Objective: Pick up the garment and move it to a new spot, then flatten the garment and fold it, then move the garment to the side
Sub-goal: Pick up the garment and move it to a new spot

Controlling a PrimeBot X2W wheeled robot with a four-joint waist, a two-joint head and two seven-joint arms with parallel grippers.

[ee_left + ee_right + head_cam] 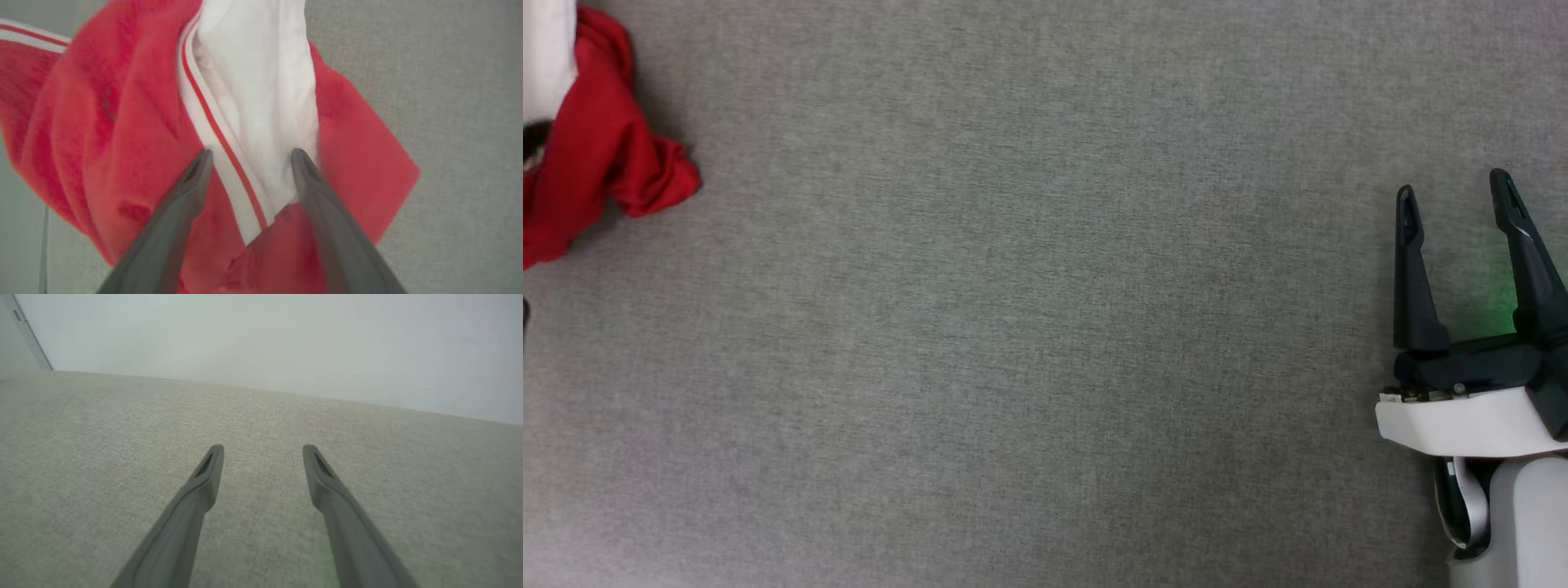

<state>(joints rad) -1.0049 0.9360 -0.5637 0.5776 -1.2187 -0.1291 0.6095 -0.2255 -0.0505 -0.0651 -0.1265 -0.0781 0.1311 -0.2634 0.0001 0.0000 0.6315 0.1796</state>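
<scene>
A grey woven bench [1013,327] spreads across the head view, with a pale wall [261,335] behind its far edge in the right wrist view. The garment [596,155] lies bunched at the far left edge of the bench, red with a white sleeve. The left tool [250,157] is spread wide over it, the sleeve's striped trim between its fingers; whether they touch the cloth is unclear. The right tool [1454,184] stands released and empty over bare bench, well apart from the garment.
</scene>
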